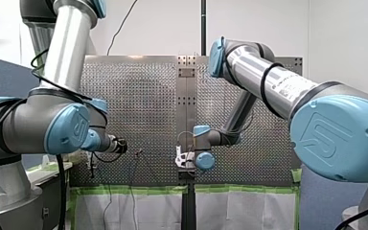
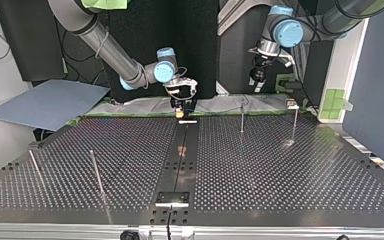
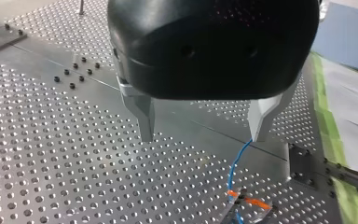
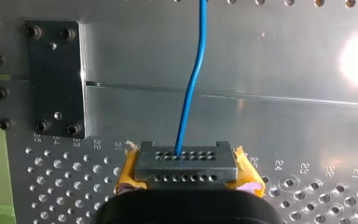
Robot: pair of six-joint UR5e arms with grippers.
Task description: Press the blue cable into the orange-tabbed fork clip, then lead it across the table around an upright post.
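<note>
Your left fingers [image 3: 145, 116] are released, right fingers [image 4: 247, 179] clenching the dark block on the thin blue cable [image 4: 191, 84]: a tug is risking lifting it from the orange-tabbed fork clip [image 3: 247, 201].

Room light is coming from overhead, bright and even. The perforated table [image 4: 279, 116] is bouncing it hard: a blown-out white glare patch is sitting on it in the right wrist view, and a smaller glint is showing by an upright post [image 2: 294, 122] in the top view. Shadows are falling faint. The black backdrop [image 2: 25, 45] there is reading dark.
</note>
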